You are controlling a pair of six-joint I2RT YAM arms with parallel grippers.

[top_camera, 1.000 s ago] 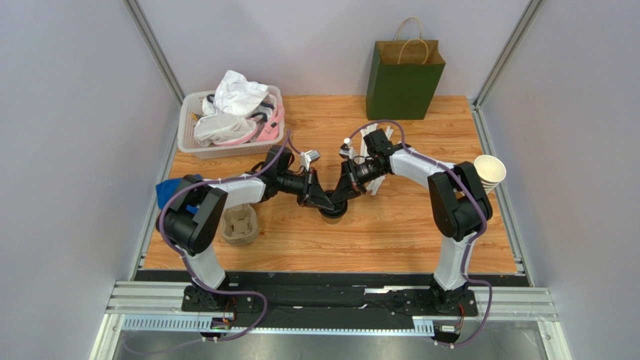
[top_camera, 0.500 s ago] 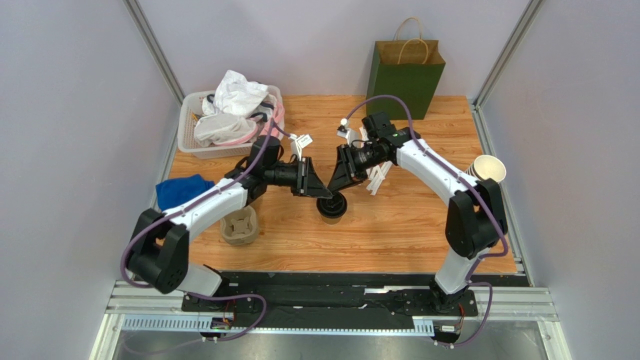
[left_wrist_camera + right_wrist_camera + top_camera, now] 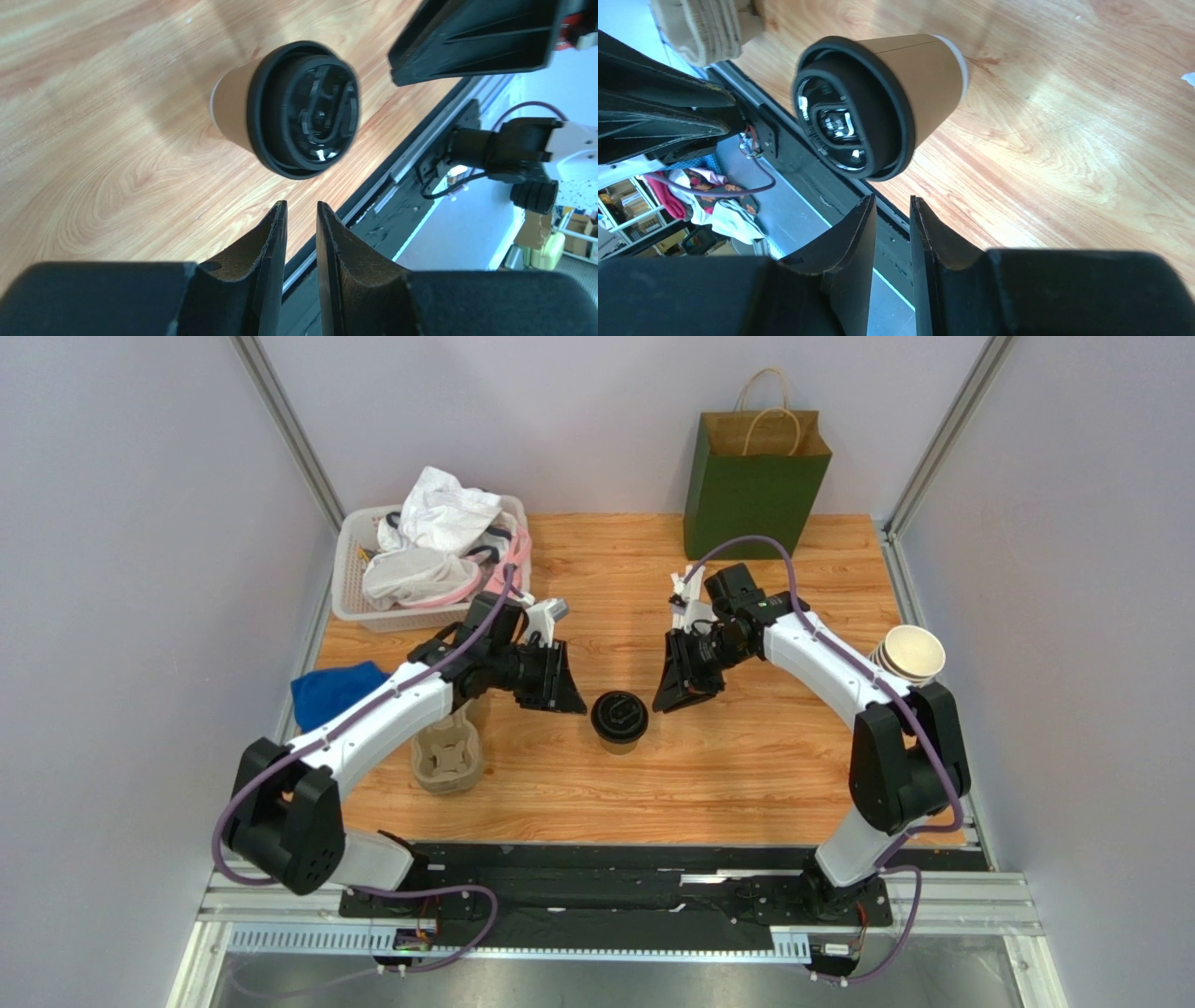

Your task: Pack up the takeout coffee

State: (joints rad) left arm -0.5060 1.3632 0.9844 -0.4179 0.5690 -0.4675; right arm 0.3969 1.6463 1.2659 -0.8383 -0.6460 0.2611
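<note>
**Squarely in the middle, untouched on either side**

Nearest the arm bases, one grey-brown moulded-pulp carrier stack stands on the wooden table. The left arm partly covers it, and how many carriers it holds cannot be told. Next comes the single small brown kraft-paper cup with a round black plastic lid, upright on bare wood near the table's middle. Two grippers flank it, both clear of it: the left gripper just beside it on the left, the right gripper just beside it on the right, tips pointing inward. In each wrist view the fingers stand a narrow slit apart with nothing between them, and the cup lies ahead of the tips. One blue cloth lies at the left edge. A stack of white paper cups sits at the right edge, its count unclear. Farther back, one white plastic basket holds crumpled white and pink items, hard to identify. At the far wall stands one dark green paper bag with brown handles.
</note>
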